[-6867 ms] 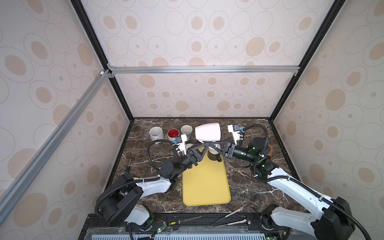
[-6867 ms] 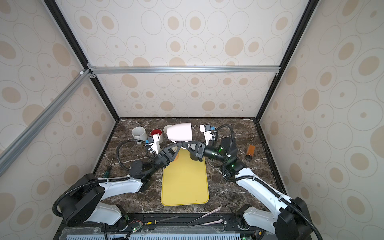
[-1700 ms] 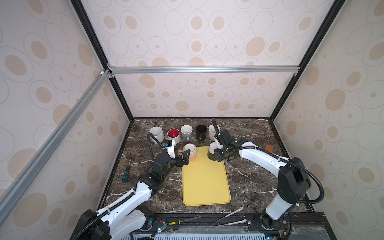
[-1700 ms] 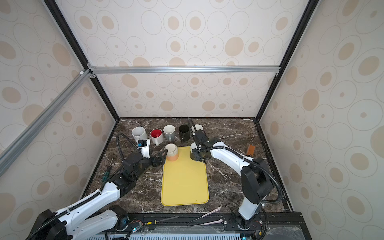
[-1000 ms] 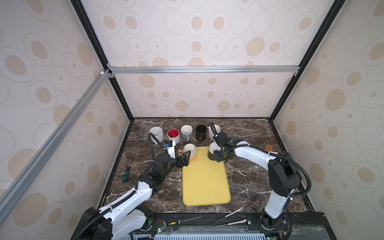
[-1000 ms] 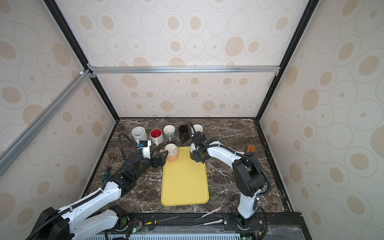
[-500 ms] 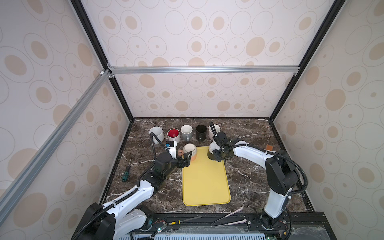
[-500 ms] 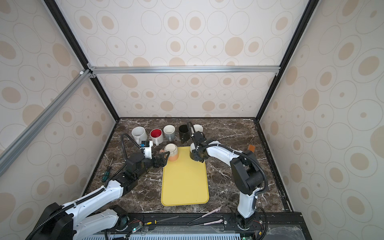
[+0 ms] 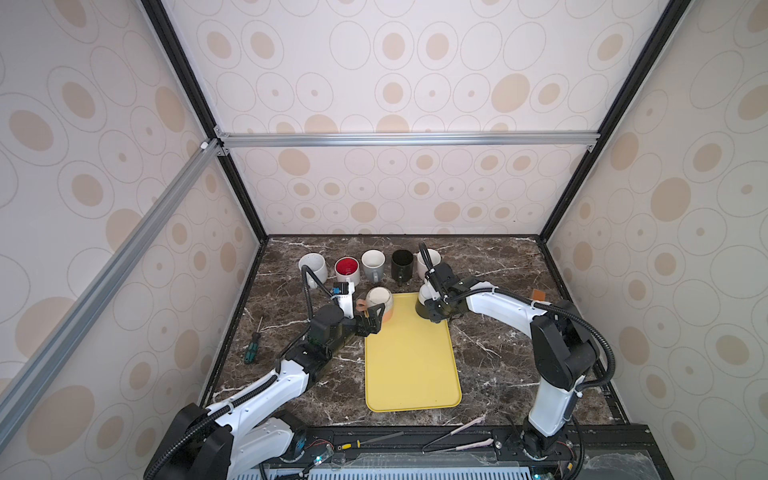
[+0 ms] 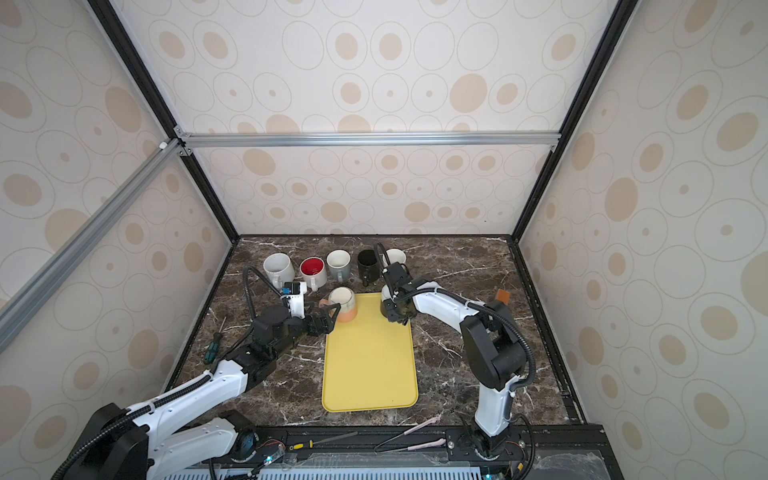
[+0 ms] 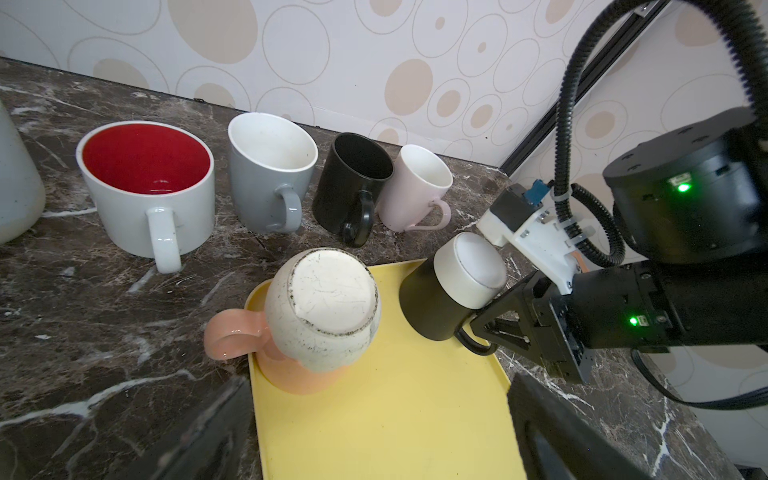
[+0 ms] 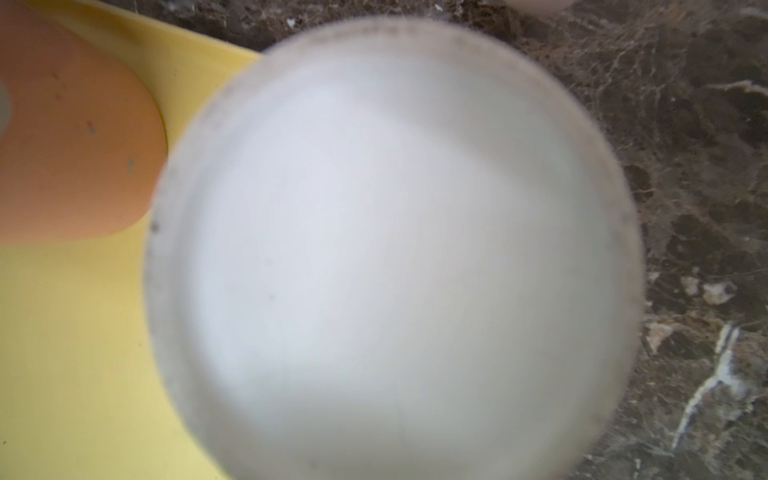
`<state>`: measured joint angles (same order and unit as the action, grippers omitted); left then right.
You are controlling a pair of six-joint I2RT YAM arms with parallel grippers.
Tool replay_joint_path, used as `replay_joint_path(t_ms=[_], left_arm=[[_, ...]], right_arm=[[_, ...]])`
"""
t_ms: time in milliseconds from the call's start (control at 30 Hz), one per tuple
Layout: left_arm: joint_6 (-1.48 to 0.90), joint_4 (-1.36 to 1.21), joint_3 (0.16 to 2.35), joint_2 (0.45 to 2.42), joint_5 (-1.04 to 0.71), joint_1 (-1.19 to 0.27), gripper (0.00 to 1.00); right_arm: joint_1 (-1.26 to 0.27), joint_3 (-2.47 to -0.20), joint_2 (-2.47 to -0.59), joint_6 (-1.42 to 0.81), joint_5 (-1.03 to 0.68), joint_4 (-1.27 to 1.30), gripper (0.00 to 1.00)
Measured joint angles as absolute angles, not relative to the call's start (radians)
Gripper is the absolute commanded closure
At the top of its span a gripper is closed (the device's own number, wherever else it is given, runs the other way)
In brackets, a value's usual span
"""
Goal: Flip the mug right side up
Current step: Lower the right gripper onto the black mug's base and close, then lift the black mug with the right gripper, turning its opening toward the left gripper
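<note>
The fingers of the right gripper (image 11: 478, 330) are drawn tight together. In the left wrist view they appear to pinch the thin handle loop of the dark mug (image 11: 436, 305). That mug stands upside down, white base up, on the far right corner of the yellow tray (image 9: 411, 365). Its base fills the right wrist view as a pale blur, so the grip itself cannot be checked from there.

The left gripper (image 9: 373, 319) is spread wide and holds nothing. It sits just beside the pink mug (image 11: 324, 307), which is also upside down, at the tray's far left corner. The pink mug's handle reaches out past the tray edge over the marble table (image 9: 498, 353).

Behind the tray, a row of mugs (image 9: 376, 264) stands along the back wall, five of them, all open side up. These look finished.

For the dark mug, the job seems to be only at its start. The handle looks taken, but the rim is on the tray, and the lift and the turn are not yet done. After that the pink mug will need the same treatment, so two of the seven mugs are left.
</note>
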<state>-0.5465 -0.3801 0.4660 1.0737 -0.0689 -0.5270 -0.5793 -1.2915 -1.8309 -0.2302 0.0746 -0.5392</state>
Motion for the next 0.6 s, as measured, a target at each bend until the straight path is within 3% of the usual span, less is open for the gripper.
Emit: replay_joint_path(t_ms=[67, 333, 600], left_arm=[[-0.551, -0.382, 0.466, 1.074, -0.076, -0.527, 0.04], [-0.625, -0.447, 0.422, 1.074, -0.133, -0.527, 0.07], [-0.742, -0.593, 0.367, 1.074, -0.211, -0.527, 0.07]], right_arm=[[-0.579, -1.29, -1.831, -0.23, 0.071, -0.538, 1.0], [-0.577, -1.254, -1.804, -0.242, 0.045, -0.519, 1.0], [-0.578, -1.171, -1.647, -0.301, -0.059, -0.542, 1.0]])
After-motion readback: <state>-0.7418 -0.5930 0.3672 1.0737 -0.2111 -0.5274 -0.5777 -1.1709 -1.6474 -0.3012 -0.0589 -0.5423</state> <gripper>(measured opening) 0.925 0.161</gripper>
